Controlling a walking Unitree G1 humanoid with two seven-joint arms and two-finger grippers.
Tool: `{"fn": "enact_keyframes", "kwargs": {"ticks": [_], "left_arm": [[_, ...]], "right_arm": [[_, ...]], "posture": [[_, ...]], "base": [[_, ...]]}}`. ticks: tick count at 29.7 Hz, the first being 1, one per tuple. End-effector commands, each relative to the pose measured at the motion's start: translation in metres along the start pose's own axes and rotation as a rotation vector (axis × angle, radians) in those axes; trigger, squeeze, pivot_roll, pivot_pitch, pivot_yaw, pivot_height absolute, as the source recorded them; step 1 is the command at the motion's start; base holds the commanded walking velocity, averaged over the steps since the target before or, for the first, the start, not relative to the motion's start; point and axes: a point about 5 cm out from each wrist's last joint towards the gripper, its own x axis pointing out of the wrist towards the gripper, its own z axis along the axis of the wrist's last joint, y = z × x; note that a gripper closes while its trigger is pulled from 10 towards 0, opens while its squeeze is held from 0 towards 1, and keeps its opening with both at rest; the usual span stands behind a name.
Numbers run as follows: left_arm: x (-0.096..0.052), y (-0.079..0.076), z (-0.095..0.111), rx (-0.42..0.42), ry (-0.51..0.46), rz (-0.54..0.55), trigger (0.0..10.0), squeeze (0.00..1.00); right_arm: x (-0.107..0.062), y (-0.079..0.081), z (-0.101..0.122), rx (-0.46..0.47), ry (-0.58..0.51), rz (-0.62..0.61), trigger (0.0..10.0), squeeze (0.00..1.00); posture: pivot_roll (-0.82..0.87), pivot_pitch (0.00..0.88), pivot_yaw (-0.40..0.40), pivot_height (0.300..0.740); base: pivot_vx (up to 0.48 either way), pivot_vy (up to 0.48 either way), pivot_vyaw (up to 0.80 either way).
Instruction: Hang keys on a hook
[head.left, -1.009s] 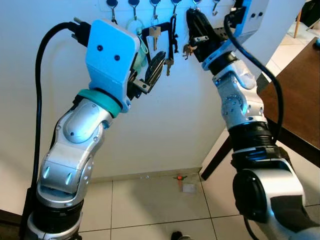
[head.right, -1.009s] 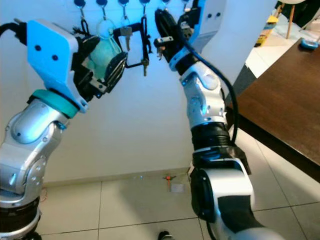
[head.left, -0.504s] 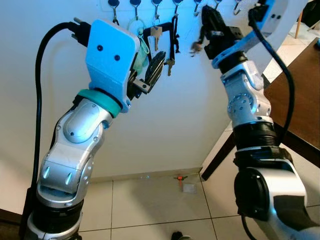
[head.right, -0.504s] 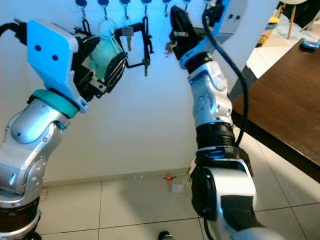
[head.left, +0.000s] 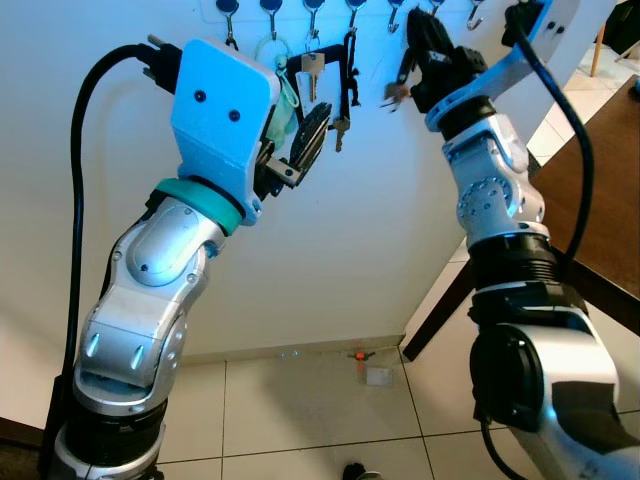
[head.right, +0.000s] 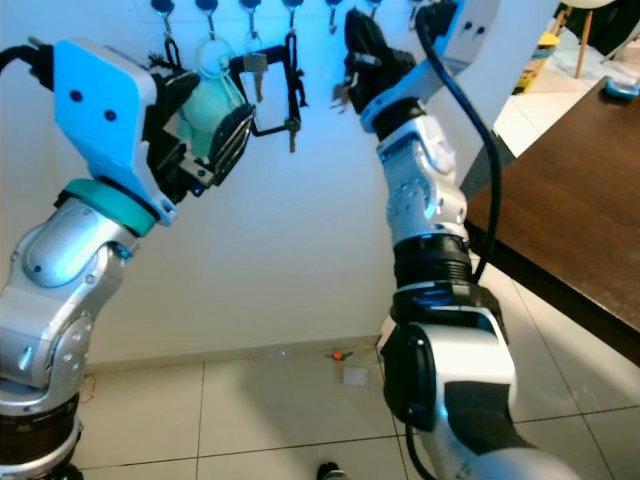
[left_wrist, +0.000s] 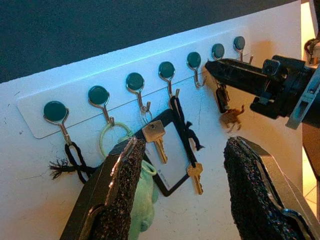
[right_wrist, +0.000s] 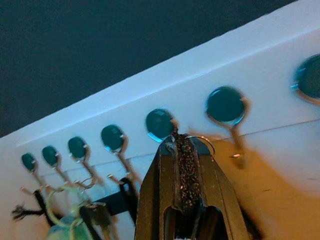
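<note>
High on the white wall (head.left: 330, 230) runs a white strip (left_wrist: 30, 117) with a row of small hooks, each under a round dark cap; the right gripper (left_wrist: 212, 66) is raised up to it, its two black fingers pressed together on a thin metal ring (right_wrist: 202, 142), and from the left wrist view a small bunch of keys (left_wrist: 227, 107) hangs just under the fingers, close to the fifth hook (left_wrist: 196, 67) counted from the left end of the strip; whether the ring is already over a hook or only beside it, I cannot tell (the right wrist view is a little blurred there); the fingertips are just under one dark cap (right_wrist: 160, 124).

Further left the left gripper (left_wrist: 182, 172) is held up near the wall below the hooks, its two rough black fingers (left_wrist: 125, 185) spread wide apart and holding nothing; between them one sees what already hangs on the strip: a black cord loop (left_wrist: 72, 157) on the first hook, a pale green ring (left_wrist: 112, 140) with a soft green thing under it on the second, a brass key (left_wrist: 156, 140) with a black frame on the third, a black strap with another key (left_wrist: 195, 176) on the fourth.

To the right a dark wooden table (head.left: 600, 200) stands on the tiled floor (head.left: 300, 410); a small orange thing (head.left: 360, 355) lies near the skirting.
</note>
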Motion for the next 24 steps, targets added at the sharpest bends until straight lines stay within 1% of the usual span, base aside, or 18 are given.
{"fn": "enact_keyframes", "kwargs": {"ticks": [1,3,4,5,6,7,8,10,11,13,15,17,18,19,20,22,23,24], "left_arm": [[-0.001,-0.001,0.003,0.004,-0.008,-0.003,10.0,0.0],[-0.001,-0.001,0.003,0.003,-0.008,-0.002,10.0,0.0],[-0.001,-0.001,0.003,0.004,-0.007,-0.002,10.0,0.0],[-0.001,-0.001,0.003,0.004,-0.007,-0.002,10.0,0.0],[-0.001,-0.001,0.003,0.003,-0.007,0.0,10.0,0.0],[-0.001,-0.001,0.003,0.003,-0.007,0.0,10.0,0.0],[-0.001,-0.001,0.003,0.003,-0.006,0.001,10.0,0.0],[-0.001,-0.001,0.003,0.003,-0.006,0.001,10.0,0.0],[-0.001,-0.001,0.002,0.002,-0.006,0.001,10.0,0.0],[-0.001,-0.001,0.002,0.002,-0.006,0.001,10.0,0.0],[-0.001,-0.002,0.002,-0.003,-0.004,-0.001,10.0,0.0],[-0.001,-0.002,0.002,-0.003,-0.004,-0.001,10.0,0.0],[-0.001,-0.002,0.001,-0.008,-0.004,-0.004,10.0,0.0],[-0.001,-0.003,0.0,-0.012,-0.001,-0.007,10.0,0.0],[-0.001,-0.003,0.0,-0.012,-0.001,-0.007,10.0,0.0],[-0.001,-0.004,-0.001,-0.018,0.002,-0.011,10.0,0.0],[-0.001,-0.004,-0.001,-0.018,0.002,-0.011,10.0,0.0],[-0.001,-0.005,-0.002,-0.019,0.005,-0.013,10.0,0.0]], "right_arm": [[0.004,0.008,0.001,-0.009,0.008,0.049,10.0,0.0],[0.004,0.01,0.002,-0.027,0.003,0.072,10.0,0.0],[0.003,0.013,0.005,-0.058,-0.012,0.092,10.0,0.0],[0.003,0.013,0.005,-0.058,-0.012,0.092,10.0,0.0],[0.001,0.014,0.007,-0.087,-0.033,0.102,10.0,0.0],[0.001,0.014,0.007,-0.087,-0.033,0.102,10.0,0.0],[-0.003,0.015,0.01,-0.129,-0.049,0.106,10.0,0.0],[-0.003,0.015,0.01,-0.129,-0.049,0.106,10.0,0.0],[-0.009,0.017,0.012,-0.182,-0.056,0.117,10.0,0.0],[-0.009,0.017,0.012,-0.182,-0.056,0.117,10.0,0.0],[-0.025,0.015,0.021,-0.277,-0.063,0.119,10.0,0.0],[-0.025,0.015,0.021,-0.277,-0.063,0.119,10.0,0.0],[-0.034,0.012,0.024,-0.309,-0.055,0.109,10.0,0.0],[-0.042,0.009,0.022,-0.339,-0.028,0.098,10.0,0.0],[-0.042,0.009,0.022,-0.339,-0.028,0.098,10.0,0.0],[-0.053,0.005,0.014,-0.363,0.023,0.092,10.0,0.0],[-0.053,0.005,0.014,-0.363,0.023,0.092,10.0,0.0],[-0.059,0.006,0.006,-0.378,0.07,0.112,10.0,0.0]], "posture": [[0.03,0.136,0.085,0.74],[0.03,0.136,0.085,0.74],[0.03,0.136,0.085,0.74],[0.03,0.136,0.085,0.74],[0.03,0.138,0.078,0.74],[0.03,0.138,0.078,0.74],[0.03,0.14,0.079,0.74],[0.03,0.14,0.079,0.74],[0.03,0.14,0.079,0.74],[0.03,0.14,0.079,0.74],[0.01,0.144,0.081,0.74],[0.01,0.144,0.081,0.74],[0.01,0.144,0.081,0.74],[0.0,0.152,0.086,0.74],[0.0,0.152,0.086,0.74],[0.0,0.152,0.086,0.74],[0.0,0.152,0.086,0.74],[-0.01,0.155,0.085,0.74]], "base": [[0.0,0.0,0.0],[0.0,0.0,0.0],[0.0,0.0,0.0],[0.0,0.0,0.0],[0.0,0.0,0.0],[0.0,0.0,0.0],[0.0,0.0,0.0],[0.0,0.0,0.0],[0.0,0.0,0.0],[0.0,0.0,0.0],[0.0,0.0,0.0],[0.0,0.0,0.0],[0.0,0.0,0.0],[0.0,0.0,0.0],[0.0,0.0,0.0],[0.0,0.0,0.0],[0.0,0.0,0.0],[0.0,0.0,0.0]]}}
